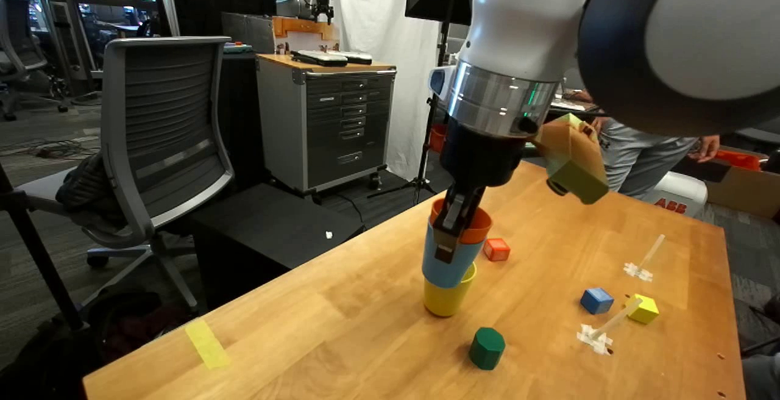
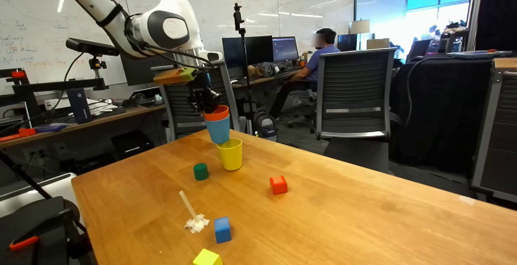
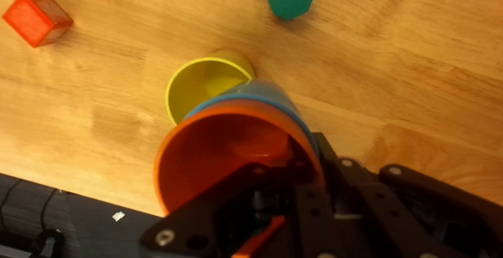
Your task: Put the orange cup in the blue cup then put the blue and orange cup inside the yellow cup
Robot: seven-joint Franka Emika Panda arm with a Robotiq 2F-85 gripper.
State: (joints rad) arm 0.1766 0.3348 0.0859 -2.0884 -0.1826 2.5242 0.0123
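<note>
The orange cup [image 1: 479, 226] sits nested inside the blue cup [image 1: 448, 269], with its rim above the blue rim. My gripper [image 3: 308, 144] is shut on the walls of both cups, one finger inside the orange cup [image 3: 212, 144] and one outside the blue cup [image 3: 269, 89]. The nested pair is held tilted, above the table. The yellow cup [image 2: 231, 155] stands upright on the table, and its opening shows partly covered in the wrist view [image 3: 200, 81]. The blue cup's base [image 2: 220, 137] is at the yellow rim's edge, off-centre; I cannot tell whether they touch.
A green block [image 1: 487, 348] stands close to the yellow cup. A red block [image 2: 278, 185] lies nearby. A blue block [image 1: 596, 300], a yellow block [image 1: 643, 308] and upright sticks taped down [image 1: 616, 319] are farther along the table [image 1: 341, 327]. The table edge is near the cups.
</note>
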